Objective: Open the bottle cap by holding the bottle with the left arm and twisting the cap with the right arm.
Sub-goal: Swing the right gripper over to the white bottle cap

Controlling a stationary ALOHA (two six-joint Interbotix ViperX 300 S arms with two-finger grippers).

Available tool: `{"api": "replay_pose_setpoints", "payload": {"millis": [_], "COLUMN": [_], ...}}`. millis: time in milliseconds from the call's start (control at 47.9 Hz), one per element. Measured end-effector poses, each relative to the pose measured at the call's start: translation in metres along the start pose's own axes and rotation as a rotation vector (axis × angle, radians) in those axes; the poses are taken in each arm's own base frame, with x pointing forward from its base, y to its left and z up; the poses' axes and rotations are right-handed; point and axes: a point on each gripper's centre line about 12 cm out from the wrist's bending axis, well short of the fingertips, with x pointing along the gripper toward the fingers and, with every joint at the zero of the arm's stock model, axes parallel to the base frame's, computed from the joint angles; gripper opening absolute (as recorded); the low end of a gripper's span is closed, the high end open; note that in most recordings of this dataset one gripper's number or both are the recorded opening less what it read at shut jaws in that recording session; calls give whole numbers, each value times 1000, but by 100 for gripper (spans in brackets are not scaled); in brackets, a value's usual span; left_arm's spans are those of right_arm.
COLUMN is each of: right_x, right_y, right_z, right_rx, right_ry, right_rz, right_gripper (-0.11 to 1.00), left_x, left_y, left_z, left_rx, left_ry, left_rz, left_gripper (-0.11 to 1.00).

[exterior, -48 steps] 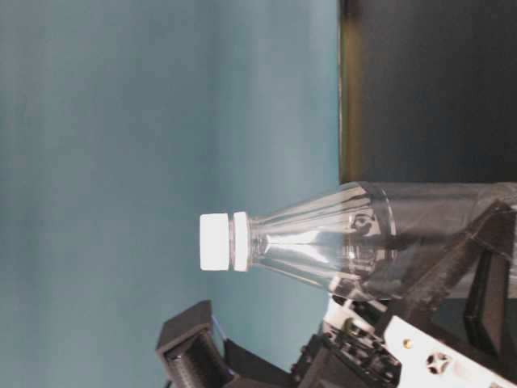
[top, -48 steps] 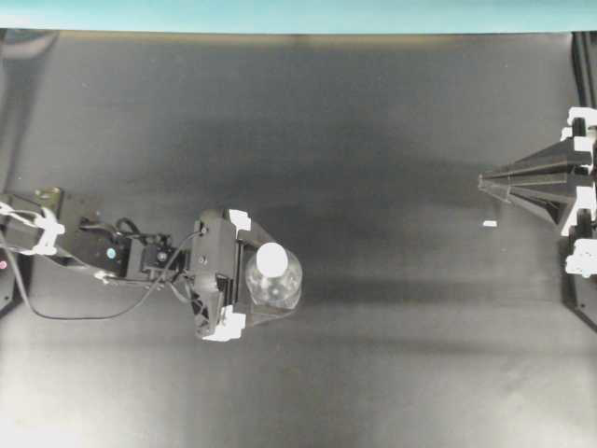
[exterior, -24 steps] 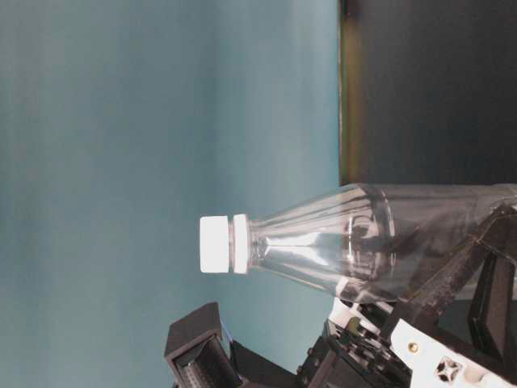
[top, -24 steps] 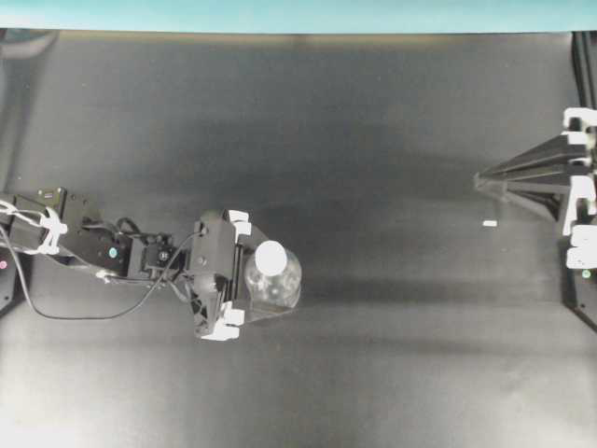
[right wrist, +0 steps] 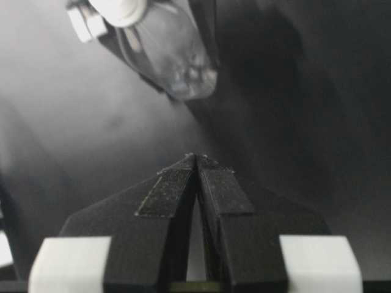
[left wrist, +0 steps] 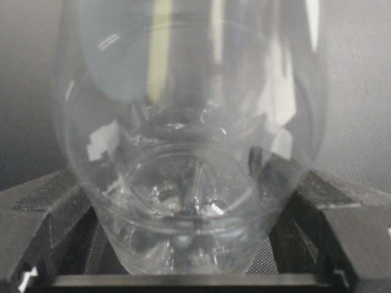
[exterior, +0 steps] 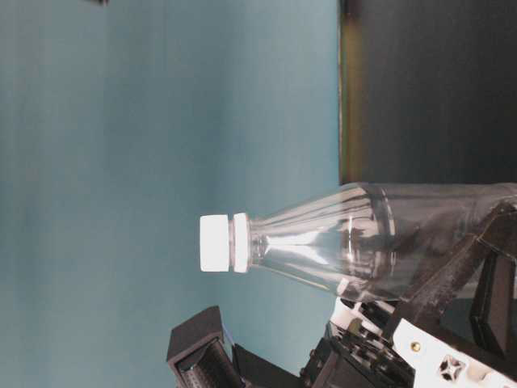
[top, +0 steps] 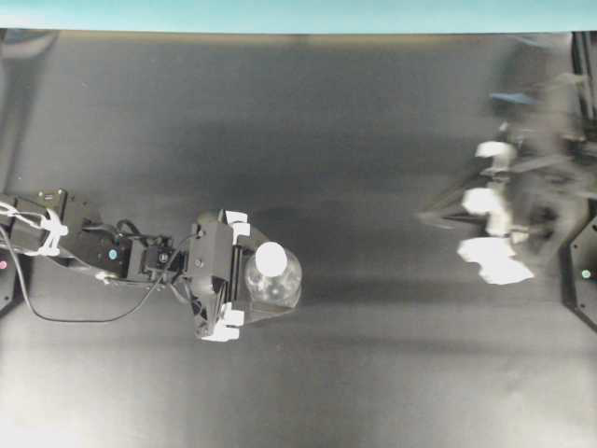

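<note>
1. One clear plastic bottle (top: 273, 280), upright on the black table (top: 354, 131), left of centre; white bottle cap (top: 270, 258) on.
2. Left gripper (top: 264, 282): jaws clamped on the bottle's lower body, one finger either side.
3. Right gripper (right wrist: 195, 157): jaws closed, empty, fingertips meeting; motion-blurred at the table's right edge, well apart from the bottle.

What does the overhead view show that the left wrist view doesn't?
Only the overhead view shows the small round white cap, the slim black left arm on the dark table, and the blurred bulky right arm far from the bottle. Only the left wrist view shows the bottle's ridged base close up, seated between the claw's black fingers. Both show the small clear plastic bottle held by the left claw.
</note>
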Motion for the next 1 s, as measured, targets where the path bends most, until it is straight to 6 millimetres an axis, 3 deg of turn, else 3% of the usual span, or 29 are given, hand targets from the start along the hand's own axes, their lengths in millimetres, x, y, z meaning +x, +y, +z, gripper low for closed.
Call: {"api": "replay_pose_setpoints", "payload": {"millis": [355, 459, 584, 731, 814, 877, 1002], "right_x": [50, 59, 69, 81, 86, 88, 93], "right_y": [30, 36, 42, 54, 59, 61, 62], "right_z": [58, 71, 78, 81, 85, 88, 95], "right_rx": [-218, -256, -274, -287, -269, -212, -6], "right_ry": [239, 289, 353, 385, 382, 370, 355], "right_rz": [-66, -70, -78, -54, -46, -52, -86], "right_gripper": [1, 6, 24, 67, 83, 87, 85], "left_x": [0, 0, 0, 1, 1, 1, 1], "left_y": [0, 0, 0, 0, 1, 0, 0], "left_z": [-3, -3, -3, -3, -3, -3, -3], "left_rx": [-8, -6, -8, -8, -8, -8, -12], "left_ry": [20, 18, 20, 21, 21, 21, 21], "left_rz": [1, 1, 1, 1, 2, 1, 1], "left_gripper": [81, 81, 81, 81, 81, 81, 81]}}
